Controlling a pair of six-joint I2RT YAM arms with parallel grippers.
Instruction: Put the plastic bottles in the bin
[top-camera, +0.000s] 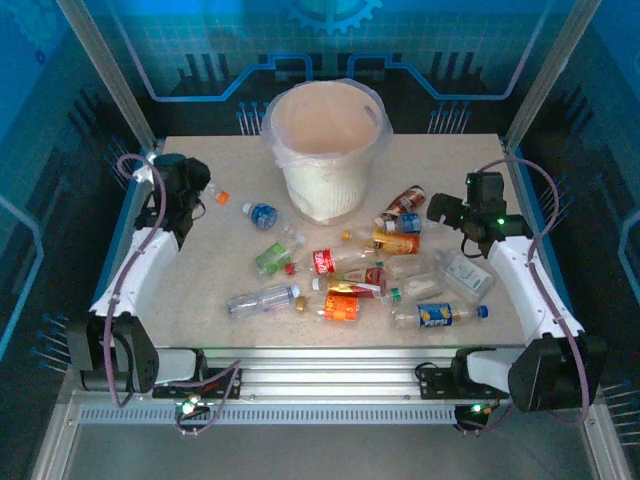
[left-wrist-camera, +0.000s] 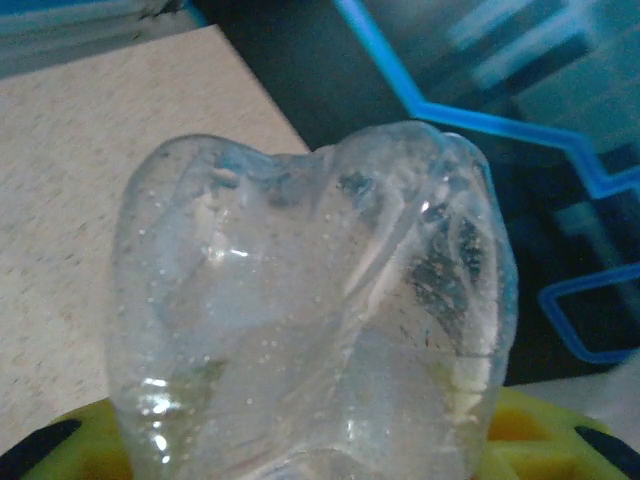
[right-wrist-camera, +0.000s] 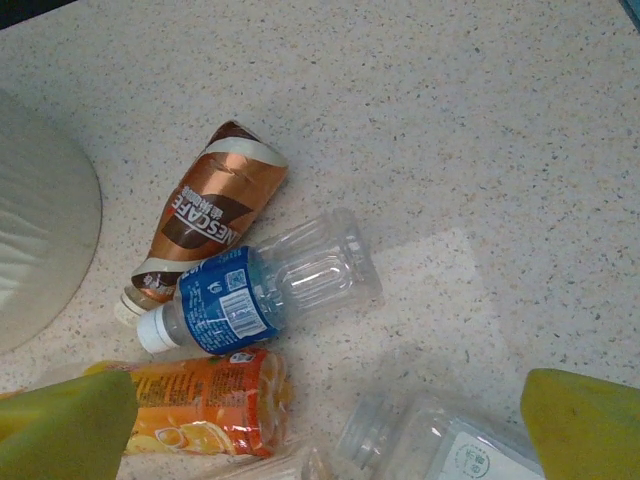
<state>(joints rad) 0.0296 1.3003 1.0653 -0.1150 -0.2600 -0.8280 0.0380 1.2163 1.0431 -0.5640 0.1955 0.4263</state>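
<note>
Top cam: white bin (top-camera: 320, 195) sits at the far middle of the table (top-camera: 190, 290), plastic bottles (top-camera: 350, 280) scattered in front. Left wrist: left gripper (top-camera: 200, 197) is squeezing a crumpled clear bottle (left-wrist-camera: 310, 320). Right wrist: right gripper (top-camera: 437, 210) gaping, nothing held, over a Nescafe bottle (right-wrist-camera: 205, 215) and a blue-label bottle (right-wrist-camera: 270, 290).

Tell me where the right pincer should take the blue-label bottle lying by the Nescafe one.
Grip the blue-label bottle on its clear ribbed half, coming straight down with the right pincer, jaws across its width. It lies flat; the Nescafe bottle crowds its cap end, while bare table flanks the clear half.
</note>
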